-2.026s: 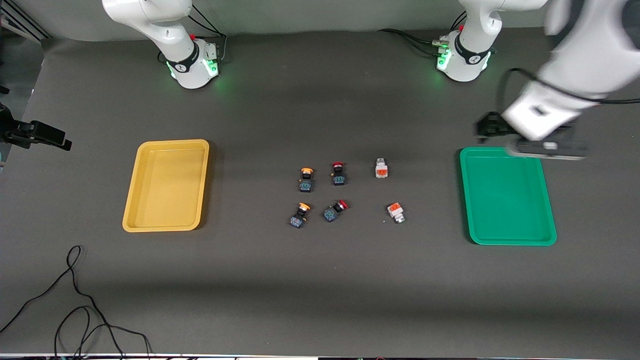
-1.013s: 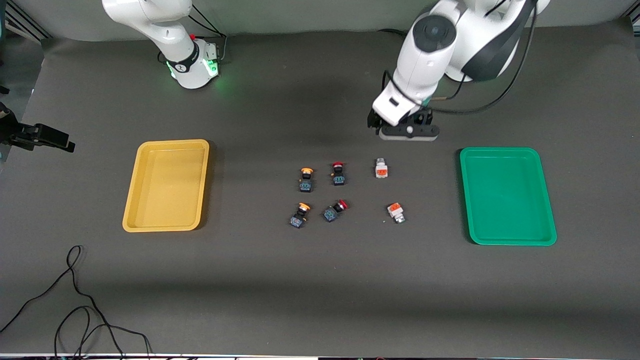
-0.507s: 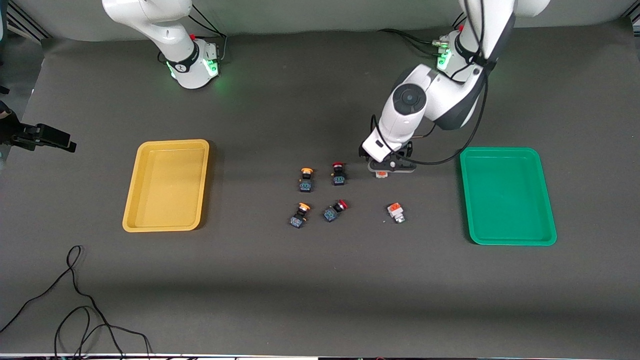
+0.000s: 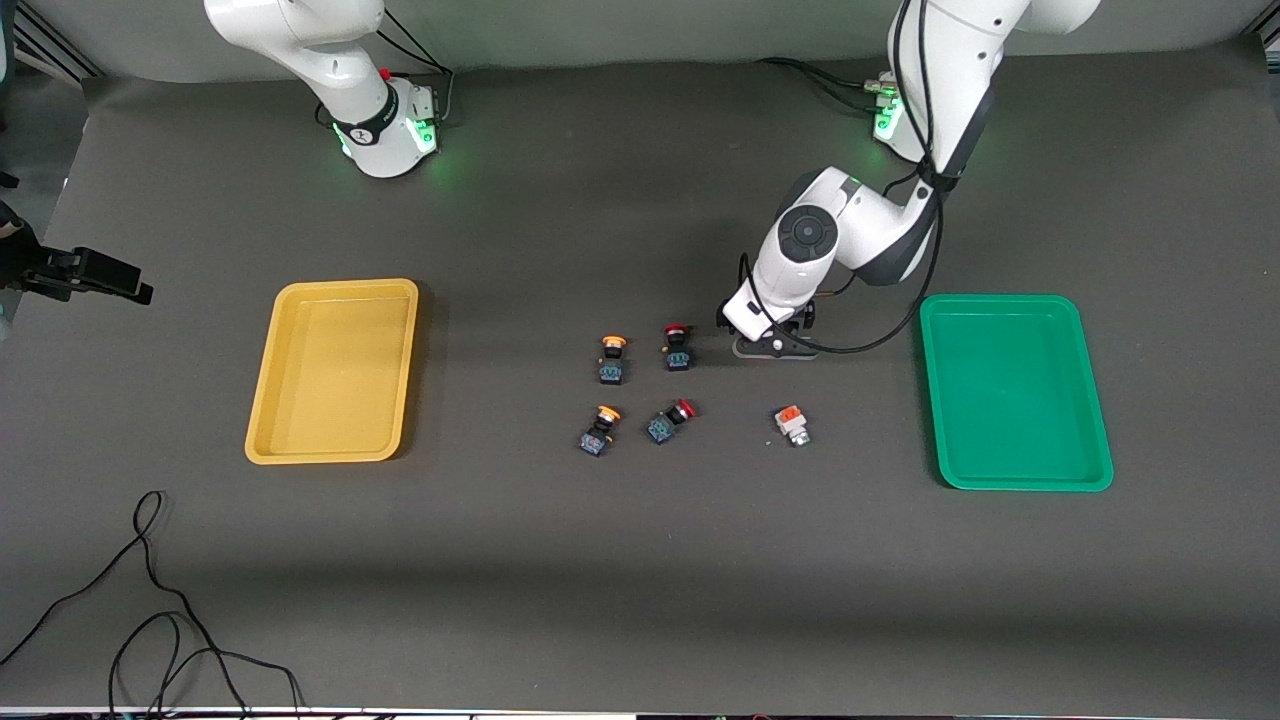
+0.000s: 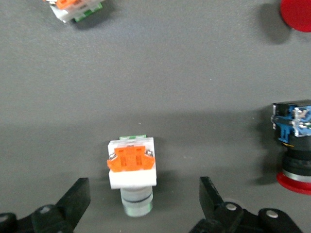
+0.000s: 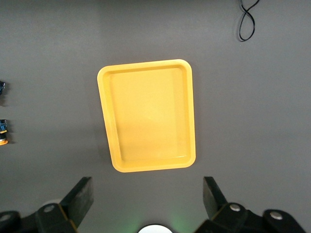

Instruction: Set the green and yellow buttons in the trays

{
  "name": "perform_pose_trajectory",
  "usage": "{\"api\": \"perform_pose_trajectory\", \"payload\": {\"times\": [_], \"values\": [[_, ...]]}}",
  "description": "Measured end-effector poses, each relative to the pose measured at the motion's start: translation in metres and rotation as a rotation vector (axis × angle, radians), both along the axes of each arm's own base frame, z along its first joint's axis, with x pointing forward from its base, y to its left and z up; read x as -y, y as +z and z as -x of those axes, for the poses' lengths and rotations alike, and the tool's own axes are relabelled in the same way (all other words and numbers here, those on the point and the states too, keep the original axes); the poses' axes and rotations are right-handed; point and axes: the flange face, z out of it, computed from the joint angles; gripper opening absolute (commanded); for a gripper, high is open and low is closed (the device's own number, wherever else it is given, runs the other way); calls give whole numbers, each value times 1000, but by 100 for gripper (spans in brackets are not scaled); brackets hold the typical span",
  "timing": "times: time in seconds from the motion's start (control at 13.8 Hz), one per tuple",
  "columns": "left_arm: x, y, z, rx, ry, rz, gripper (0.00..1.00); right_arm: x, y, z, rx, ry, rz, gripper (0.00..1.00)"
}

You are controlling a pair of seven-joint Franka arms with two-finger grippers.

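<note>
1. The white block with the orange face [image 5: 131, 167] lies on the table [image 4: 640, 580] between the red-capped switch [image 4: 677, 347] and the green tray [image 4: 1015, 392], toward the left arm's end. Two seconds ago the left gripper [image 5: 141, 204] was over the green tray's edge; it has since swung across and come down over this block, hiding it in the front view.
2. That suggests the first pick is about to begin; both trays are empty, and no button has been moved.
3. The left gripper's fingers [image 5: 75, 201] are spread wide, one on each side of the block's silver end, not touching it. It holds nothing.
4. The second white block [image 4: 790, 424] lies nearer the camera. The two yellow-capped switches [image 4: 612, 360] [image 4: 598, 430] lie beside the red ones, toward the yellow tray [image 4: 335, 372].
5. The right gripper [image 6: 146, 204] waits high above the yellow tray, fingers apart and empty.
</note>
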Motion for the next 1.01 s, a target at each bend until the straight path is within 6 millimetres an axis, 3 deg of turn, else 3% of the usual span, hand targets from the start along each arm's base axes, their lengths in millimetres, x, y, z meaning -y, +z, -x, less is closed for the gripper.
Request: {"api": "perform_pose_trajectory", "payload": {"times": [0.22, 0.29, 0.51, 0.65, 0.72, 1.01], "values": [[-3, -11, -1, -4, 8, -1, 100, 0, 0, 0, 0, 0, 0, 100], [-4, -11, -2, -4, 11, -2, 95, 0, 0, 0, 0, 0, 0, 100], [-5, -11, -3, -5, 30, -4, 57, 0, 0, 0, 0, 1, 0, 100], [-5, -11, -3, -6, 50, -5, 39, -8, 0, -1, -1, 15, 0, 100], [-5, -11, -3, -6, 57, -5, 34, -14, -1, -2, -3, 25, 0, 100], [-1, 2, -13, 3, 114, -1, 31, -39, -12, -9, -17, 66, -11, 100]]}}
